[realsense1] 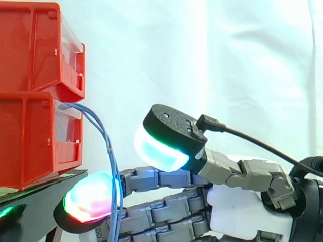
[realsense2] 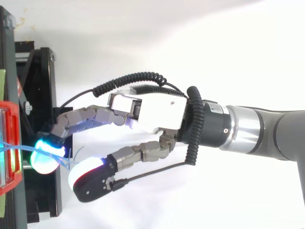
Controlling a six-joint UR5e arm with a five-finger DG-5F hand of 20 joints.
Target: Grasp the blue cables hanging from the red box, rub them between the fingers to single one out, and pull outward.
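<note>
From the side, the blue cables leave the lower red bin, arch outward and hang down across the hand, just beside the glowing fingertip of its lower fingers. The thumb sits higher and well apart, so the hand is spread and pinches nothing. From above, the fingers reach over the black stand toward the bin. A thin blue strand lies in the gap between finger pad and thumb pad, though actual contact cannot be judged.
</note>
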